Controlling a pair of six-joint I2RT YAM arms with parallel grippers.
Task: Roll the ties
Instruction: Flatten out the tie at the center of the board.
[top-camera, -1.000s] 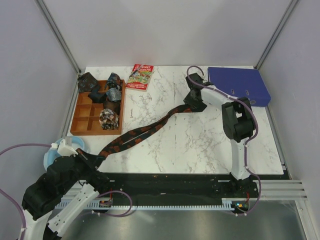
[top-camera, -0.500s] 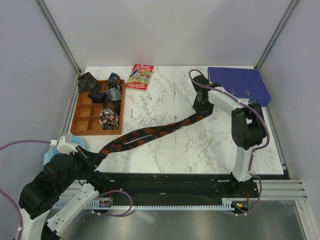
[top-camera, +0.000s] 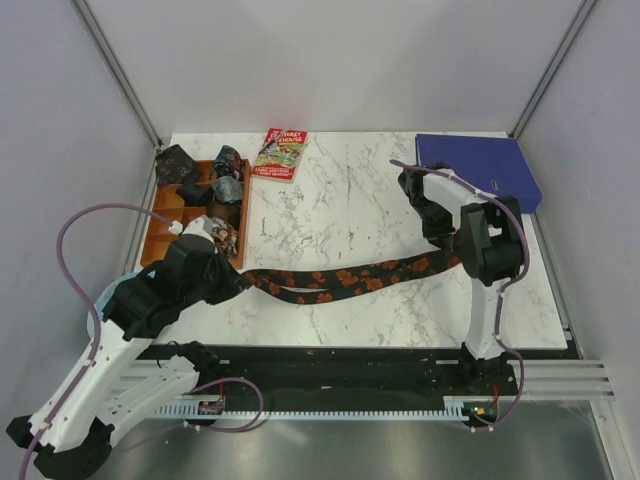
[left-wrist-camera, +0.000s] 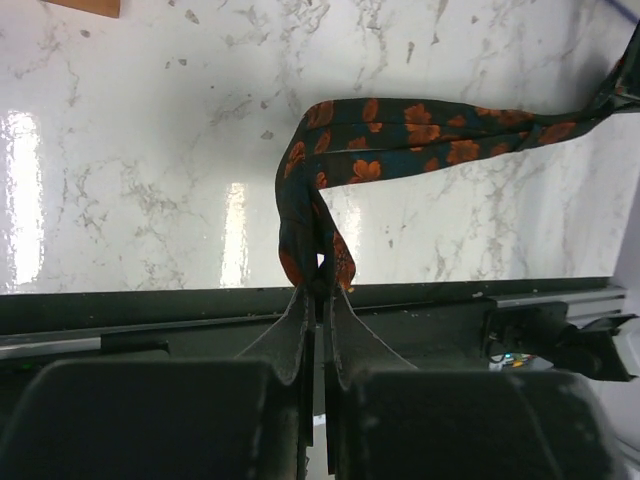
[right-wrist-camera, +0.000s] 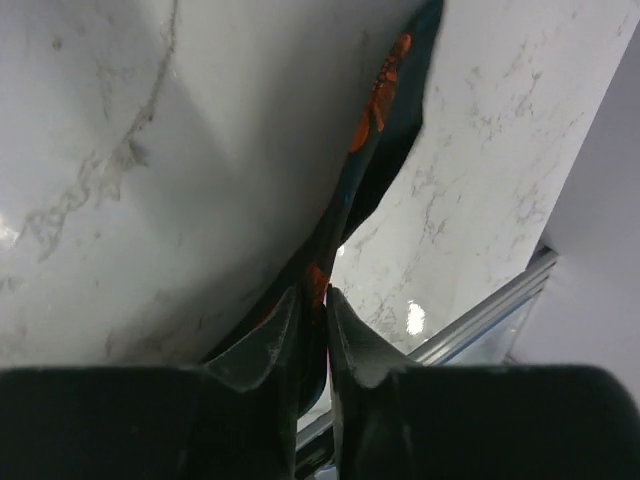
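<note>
The long black tie with orange-red blotches stretches almost level across the front of the table. My left gripper is shut on its left end, which shows folded between the fingertips in the left wrist view, the tie running off to the right. My right gripper is shut on its right end; the right wrist view shows the gripper pinching the tie just above the marble. Small dark grey-blue tie bundles sit in the far compartments of the wooden tray.
A blue binder lies at the back right, behind my right arm. A red-and-green booklet lies at the back centre. My left arm covers the tray's near right corner. The black front rail runs along the table's near edge.
My left arm has swung up and right, carrying the tie's left end along in the air. My right gripper has pulled the other end nearer and right. The tie went from diagonal to almost level.
</note>
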